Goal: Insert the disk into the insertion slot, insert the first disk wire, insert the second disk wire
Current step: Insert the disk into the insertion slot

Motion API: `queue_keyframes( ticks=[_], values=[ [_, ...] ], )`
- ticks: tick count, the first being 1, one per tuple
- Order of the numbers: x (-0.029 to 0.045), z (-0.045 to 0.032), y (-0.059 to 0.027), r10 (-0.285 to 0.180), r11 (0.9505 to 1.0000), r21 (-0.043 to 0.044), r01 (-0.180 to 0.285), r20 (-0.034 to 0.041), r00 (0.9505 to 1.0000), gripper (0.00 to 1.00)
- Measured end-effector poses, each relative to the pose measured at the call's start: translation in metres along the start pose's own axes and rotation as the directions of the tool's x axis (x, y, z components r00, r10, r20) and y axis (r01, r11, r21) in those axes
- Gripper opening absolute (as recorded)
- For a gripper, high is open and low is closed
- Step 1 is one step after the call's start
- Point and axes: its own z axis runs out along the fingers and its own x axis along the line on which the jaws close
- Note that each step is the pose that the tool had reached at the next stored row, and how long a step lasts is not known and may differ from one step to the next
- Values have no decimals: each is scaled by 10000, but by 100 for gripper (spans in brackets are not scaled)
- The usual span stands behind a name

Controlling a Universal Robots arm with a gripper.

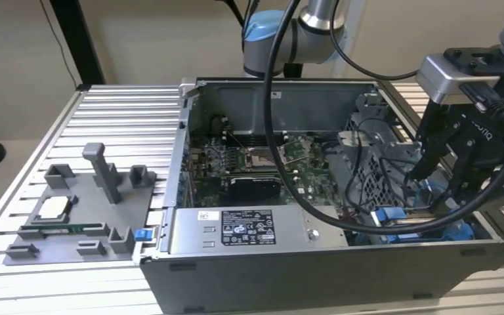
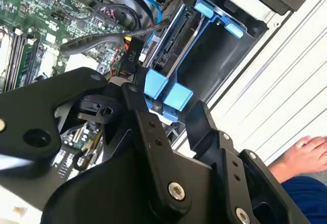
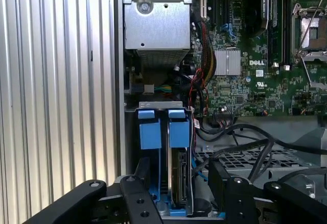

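The disk [image 3: 180, 180] stands on edge in its blue carrier [image 3: 150, 132] at the front corner of the open computer case, in the exterior view's right [image 1: 414, 220]. It sits down inside the insertion slot [image 3: 240, 158], whose perforated grey metal runs alongside it. My gripper [image 3: 179, 169] is open, with one black finger [image 3: 139, 180] on each side of the carrier's blue tabs [image 2: 164, 92]. In the second wrist view the gripper [image 2: 166, 101] straddles those tabs. A black plug on a wire bundle [image 2: 132, 55] lies loose beside the disk's connector edge. A blue cable [image 2: 151, 4] runs nearby.
The grey power-supply box [image 1: 239, 230] fills the case's front. The motherboard [image 1: 252, 164] lies behind it. A light grey fixture tray [image 1: 77, 210] sits on the slatted table at the exterior view's left. A person's hand [image 2: 306, 150] rests beside the case.
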Motion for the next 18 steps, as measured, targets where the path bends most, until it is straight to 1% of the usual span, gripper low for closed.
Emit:
queue_keyframes(
  ticks=[5,9,12,16,18],
  values=[
    [0,-3,0,1,10000,-3,-1,3,10000,100],
    [-2,-32,2,1,10000,-6,-1,-1,10000,100],
    [-4,-66,3,0,10000,-8,0,1,10000,100],
    [-9,-172,7,2,10000,-13,-2,-1,10000,100],
    [-13,-183,7,0,10000,-14,0,3,10000,100]
  ],
)
